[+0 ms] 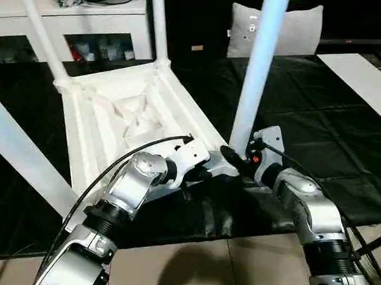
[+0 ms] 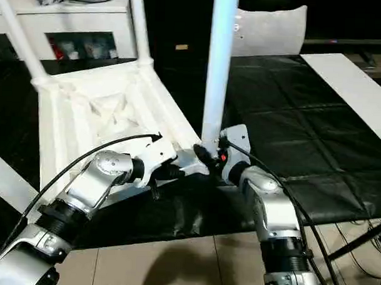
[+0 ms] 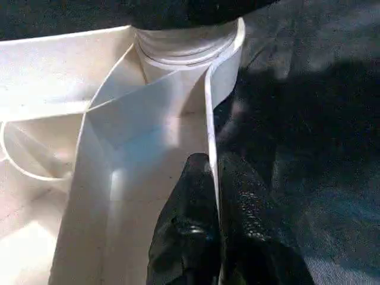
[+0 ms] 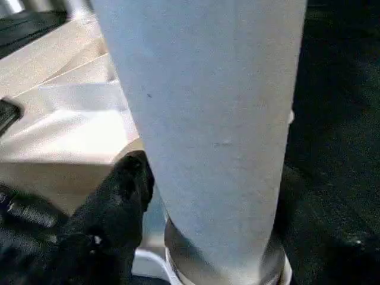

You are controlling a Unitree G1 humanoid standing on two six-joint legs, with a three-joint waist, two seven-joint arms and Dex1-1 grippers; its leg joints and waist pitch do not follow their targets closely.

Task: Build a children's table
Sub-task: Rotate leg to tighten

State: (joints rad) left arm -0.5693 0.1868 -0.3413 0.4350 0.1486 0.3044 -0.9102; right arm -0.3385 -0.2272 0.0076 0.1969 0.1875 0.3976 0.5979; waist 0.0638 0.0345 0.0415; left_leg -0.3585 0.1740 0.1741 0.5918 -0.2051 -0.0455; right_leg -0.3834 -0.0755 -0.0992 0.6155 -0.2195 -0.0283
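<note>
We are looking down over our two silver forearms, which are rising from the bottom corners of the frame and meeting at the middle, at the near right corner of the upturned tabletop [image 1: 116,115]. Our left gripper [image 3: 215,208] is squeezing its two black fingers nearly together on the thin side wall of the tabletop, one finger inside the rim and one outside, just below the round corner socket [image 3: 187,41]. Our right gripper [image 1: 237,161] is sitting at the foot of the near right leg [image 1: 255,70]; in the right wrist view one black finger [image 4: 116,208] is lying against the side of that leg just above the socket, and this pincer is standing a little open, but we cannot tell whether it is gripping. The tabletop is lying ribbed side up on the black-covered work surface [image 1: 316,122], filling the left-centre of the frame, with the near right leg standing upright in its socket and running out of the top edge. Another leg [image 1: 21,155] is crossing the left edge of the frame. Farther back, two more legs [image 1: 159,26] are rising from the far corners in the upper left. Beyond them a white shelf unit [image 1: 88,20] is standing in the upper left, and a grey cushion [image 1: 301,30] is leaning at the upper middle.
</note>
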